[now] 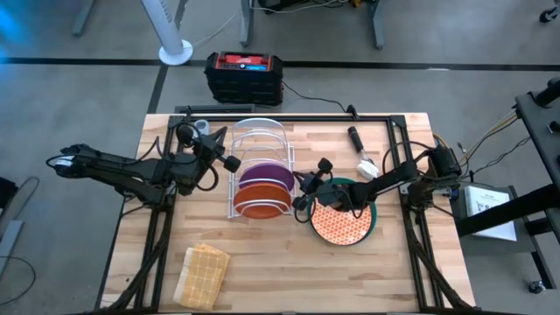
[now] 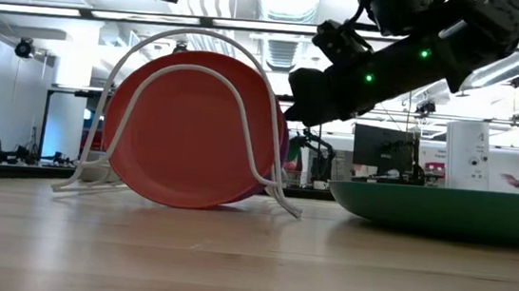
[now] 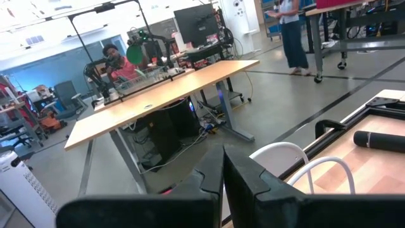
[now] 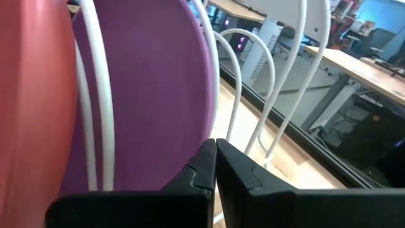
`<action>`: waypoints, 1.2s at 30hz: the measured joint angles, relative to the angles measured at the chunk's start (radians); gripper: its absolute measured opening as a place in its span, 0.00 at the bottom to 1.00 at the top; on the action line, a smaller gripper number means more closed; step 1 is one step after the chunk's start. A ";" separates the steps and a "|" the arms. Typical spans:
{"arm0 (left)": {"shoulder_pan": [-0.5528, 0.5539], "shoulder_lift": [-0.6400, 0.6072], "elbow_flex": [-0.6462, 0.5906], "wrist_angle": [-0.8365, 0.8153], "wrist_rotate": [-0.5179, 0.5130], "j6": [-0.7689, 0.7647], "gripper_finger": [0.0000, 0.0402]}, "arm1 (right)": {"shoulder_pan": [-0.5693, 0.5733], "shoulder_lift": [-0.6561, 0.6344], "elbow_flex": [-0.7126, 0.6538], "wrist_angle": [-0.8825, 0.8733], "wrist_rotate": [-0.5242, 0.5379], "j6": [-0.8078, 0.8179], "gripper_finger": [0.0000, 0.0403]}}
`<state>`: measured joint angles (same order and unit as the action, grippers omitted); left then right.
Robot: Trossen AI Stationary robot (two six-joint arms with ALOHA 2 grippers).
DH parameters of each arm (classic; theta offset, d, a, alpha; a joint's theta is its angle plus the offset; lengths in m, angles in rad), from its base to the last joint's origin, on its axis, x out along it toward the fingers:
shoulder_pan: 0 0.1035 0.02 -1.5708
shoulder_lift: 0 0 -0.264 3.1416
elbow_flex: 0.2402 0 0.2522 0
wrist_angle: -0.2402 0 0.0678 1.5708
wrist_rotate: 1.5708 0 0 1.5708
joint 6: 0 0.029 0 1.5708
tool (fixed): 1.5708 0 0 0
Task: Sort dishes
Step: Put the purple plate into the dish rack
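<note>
I find the orange plate (image 1: 262,206) and purple plate (image 1: 265,176) standing in the rack (image 1: 255,140). Patterned plate (image 1: 340,225) on teal plate (image 1: 371,210) remains unsorted. Right gripper (image 1: 304,194) beside the rack, closed empty; left gripper (image 1: 226,158) closed, waiting.

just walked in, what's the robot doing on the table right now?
It's sorting plates into a white wire rack. An orange plate and a purple plate already stand in its slots. The right gripper sits shut and empty beside the purple plate, above the rim of a patterned orange plate lying on a larger green plate. The left gripper is shut and empty by the rack's other side. A tan cloth lies near the front.
</note>
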<state>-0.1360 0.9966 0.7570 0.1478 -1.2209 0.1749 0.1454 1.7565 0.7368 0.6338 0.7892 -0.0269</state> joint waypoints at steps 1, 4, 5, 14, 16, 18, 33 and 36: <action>0.000 0.000 0.000 0.000 0.000 0.000 0.00 | -0.002 0.000 0.000 0.000 -0.005 0.000 0.00; 0.000 0.000 0.000 0.000 0.000 0.000 0.00 | -0.007 0.000 0.000 -0.001 -0.006 0.000 0.00; 0.000 0.000 0.000 0.000 0.000 0.000 0.00 | -0.008 0.000 0.000 -0.001 -0.006 0.000 0.00; 0.000 0.000 0.000 0.000 0.000 0.000 0.00 | -0.009 0.001 0.004 -0.001 -0.034 -0.008 0.00; 0.000 0.000 0.000 0.000 0.000 0.000 0.00 | -0.012 0.001 0.005 -0.001 -0.036 -0.013 0.00; 0.000 0.000 0.000 0.000 0.000 0.000 0.00 | -0.017 0.001 0.005 -0.001 -0.043 -0.012 0.00; 0.000 0.000 0.000 0.000 0.000 0.000 0.00 | -0.043 0.001 0.009 0.010 -0.119 -0.024 0.00; 0.000 0.000 0.000 0.000 0.000 0.000 0.00 | -0.047 0.001 0.009 0.011 -0.135 -0.029 0.00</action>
<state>-0.1360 0.9965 0.7570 0.1474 -1.2209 0.1748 0.0985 1.7576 0.7456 0.6452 0.6539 -0.0558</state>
